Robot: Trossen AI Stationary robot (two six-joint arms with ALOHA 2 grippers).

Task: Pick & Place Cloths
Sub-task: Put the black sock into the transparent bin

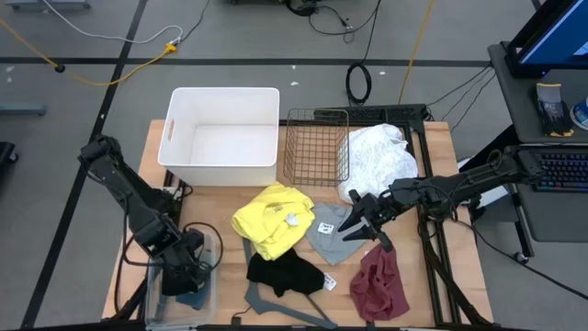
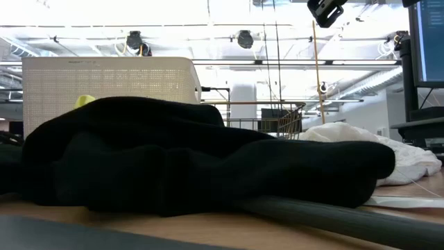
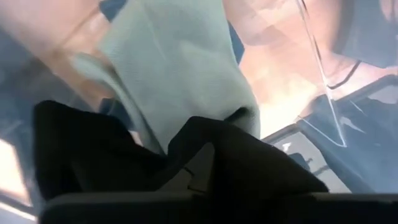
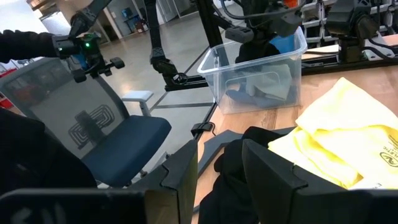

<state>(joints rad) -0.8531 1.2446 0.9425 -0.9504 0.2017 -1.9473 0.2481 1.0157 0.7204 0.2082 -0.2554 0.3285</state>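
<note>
My left gripper (image 1: 186,272) reaches down into a clear plastic bin (image 1: 209,241) at the table's near left corner, shut on a second black cloth (image 3: 180,68). My right gripper (image 1: 355,221) is open and hovers at the right edge of a grey cloth (image 1: 323,237) lying flat mid-table; in its wrist view the open fingers (image 4: 219,168) frame the black cloth (image 4: 233,165). The yellow cloth (image 1: 271,219), black cloth (image 1: 285,273), maroon cloth (image 1: 381,283) and white cloth (image 1: 381,156) all lie on the tabletop. My left gripper pinches the second black cloth between its two fingers (image 3: 93,149), on a bunched part (image 3: 163,134) right beside them. It comes from above, pointing down into the clear bin. The rest of the cloth hangs from the fingers; the sage green cloth lies loose inside the bin.
A white tub (image 1: 223,136) and a wire basket (image 1: 317,145) stand at the far side. A thin grey hanger (image 1: 285,308) lies at the near edge by the black cloth. Something blue also lies in the clear bin (image 4: 245,96). An office chair (image 4: 118,140) stands beyond the table's left side.
</note>
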